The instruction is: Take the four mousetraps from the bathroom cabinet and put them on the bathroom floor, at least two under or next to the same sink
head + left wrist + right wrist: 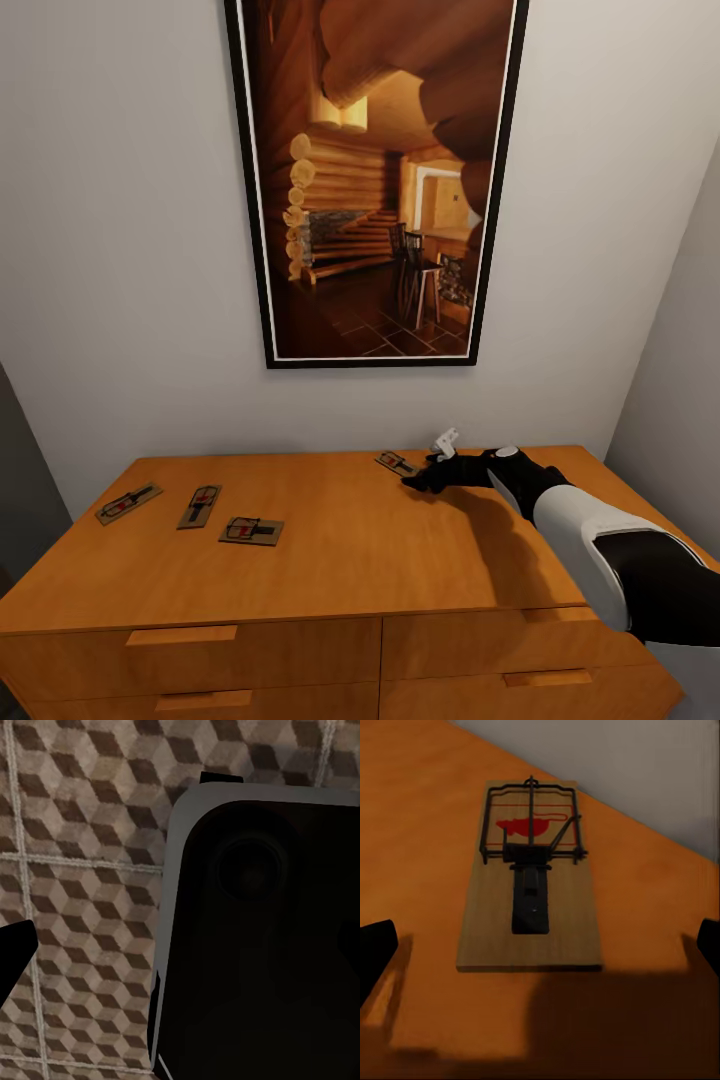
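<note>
Room: I see a plain pale wall [120, 250] behind the cabinet [330, 560], with a tall black-framed picture of a log interior [375, 180] hung above it, and a side wall closing in at the right.
Surface: orange-brown cabinet top, flat and glossy; drawer fronts with slim bar handles [182, 634] run along its front edge.
Left mousetraps: three of them [128, 503], [199, 506], [251, 530] lie flat in a loose row, well apart from my right gripper [418, 478].
Fourth mousetrap: it [397, 463] lies flat near the back edge of the top, just ahead of the right jaws; in the right wrist view it [531, 881] sits between the two dark fingertips [375, 952], not touched by either.
Right jaws: spread wide, empty, low over the wood.
Left jaws: I cannot tell; the left wrist view gives one dark fingertip [13, 956], a dark grey-edged part of the robot's body [262, 937] and cube-pattern bathroom floor [82, 870] below.
</note>
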